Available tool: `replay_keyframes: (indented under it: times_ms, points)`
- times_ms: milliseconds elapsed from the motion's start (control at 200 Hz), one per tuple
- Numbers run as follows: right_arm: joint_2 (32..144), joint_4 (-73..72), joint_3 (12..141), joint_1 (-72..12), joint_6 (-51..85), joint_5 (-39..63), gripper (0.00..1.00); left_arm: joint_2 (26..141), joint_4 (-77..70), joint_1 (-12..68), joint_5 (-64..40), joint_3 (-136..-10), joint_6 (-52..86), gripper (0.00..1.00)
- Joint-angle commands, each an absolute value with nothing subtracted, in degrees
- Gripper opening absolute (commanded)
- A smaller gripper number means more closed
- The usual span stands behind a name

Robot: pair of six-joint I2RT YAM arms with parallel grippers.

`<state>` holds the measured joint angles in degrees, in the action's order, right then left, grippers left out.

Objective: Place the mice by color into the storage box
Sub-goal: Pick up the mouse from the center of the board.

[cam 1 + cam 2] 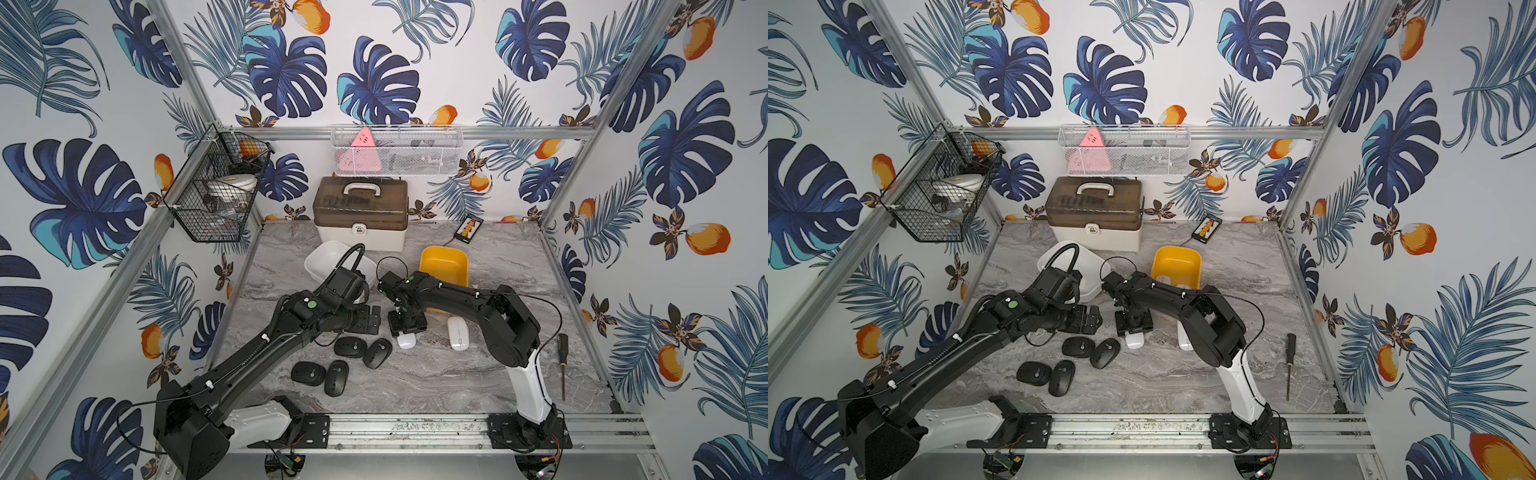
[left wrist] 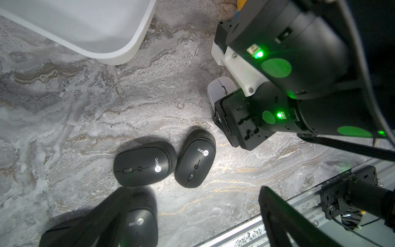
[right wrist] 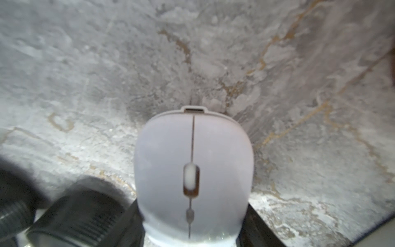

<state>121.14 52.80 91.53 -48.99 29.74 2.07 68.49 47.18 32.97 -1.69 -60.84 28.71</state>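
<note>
The jaws of the right gripper (image 1: 406, 332) flank a white mouse (image 1: 406, 341) at the centre of a top view; whether they pinch it I cannot tell. The left gripper (image 1: 373, 320), just left of it, has its jaws spread wide.

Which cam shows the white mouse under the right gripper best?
Right wrist: the white mouse fills the frame, scroll wheel and seam clear. Both top views show only its end past the right gripper; left wrist catches a part.
</note>
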Motion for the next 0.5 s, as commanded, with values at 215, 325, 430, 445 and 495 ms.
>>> replay_keyframes:
  times_ms: [215, 325, 430, 445, 495]
  points:
    - [111.28, 51.16, 93.59, -44.44, 33.36, 4.21, 0.58, 69.52, 46.96, 32.67, -1.25, -63.08, 27.01, 0.99]
    - [109.51, 49.49, 94.57, -38.81, 33.50, 6.70, 0.57, 70.33, 46.80, 32.62, -1.54, -63.97, 26.38, 0.99]
    - [111.21, 49.44, 98.00, -33.31, 32.54, 7.74, 0.57, 71.46, 46.71, 32.64, -1.55, -64.97, 25.77, 0.99]
    - [111.59, 49.40, 98.53, -31.89, 32.31, 7.75, 0.57, 71.60, 46.82, 32.61, -1.58, -65.11, 25.73, 0.99]
    - [113.32, 49.22, 100.74, -29.60, 31.64, 6.60, 0.57, 71.90, 46.83, 32.54, -1.66, -65.35, 25.52, 0.99]
